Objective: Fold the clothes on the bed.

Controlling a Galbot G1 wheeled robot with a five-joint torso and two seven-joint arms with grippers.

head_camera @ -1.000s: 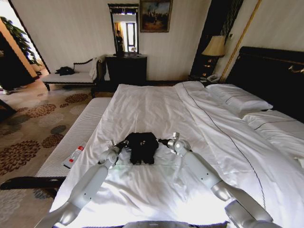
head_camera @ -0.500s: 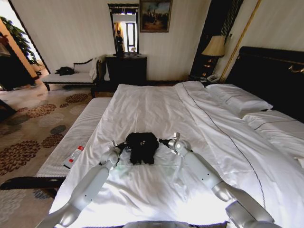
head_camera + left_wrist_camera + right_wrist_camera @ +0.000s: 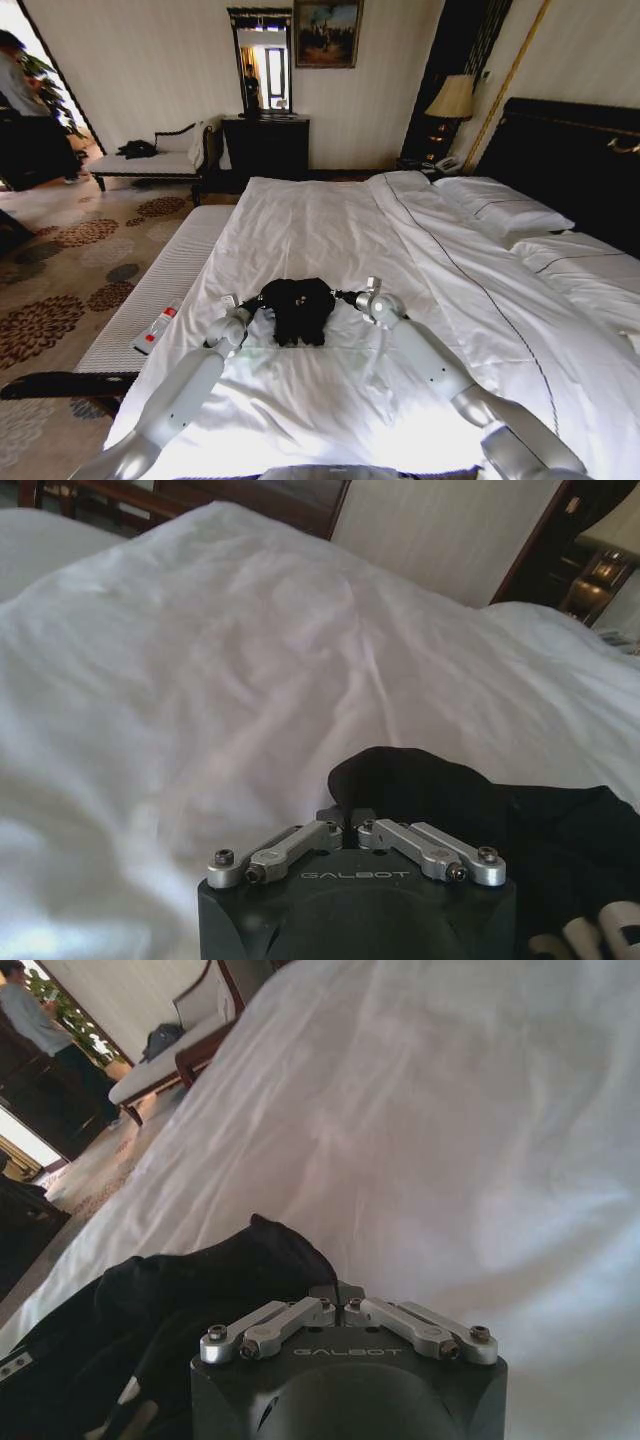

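Note:
The clothes (image 3: 299,306) are a black T-shirt bunched in a narrow heap on the white bed (image 3: 320,220), near its foot. My left gripper (image 3: 249,308) pinches the shirt's left edge, and its jaws are shut on black cloth (image 3: 420,790) in the left wrist view. On the opposite edge my right gripper (image 3: 347,297) is likewise shut on a fold of the shirt (image 3: 200,1290). The fabric stretches between both grippers, slightly raised off the sheet.
A white bench (image 3: 150,300) with a remote-like object (image 3: 157,328) runs along the bed's left side. Pillows (image 3: 505,215) and a dark headboard (image 3: 570,160) stand at right. A chaise (image 3: 150,160), a dark dresser (image 3: 265,145) and a lamp (image 3: 452,98) line the far wall.
Both grippers have risen slightly, and the left one has closed on the shirt; the heap sits in about the same place on the bed.

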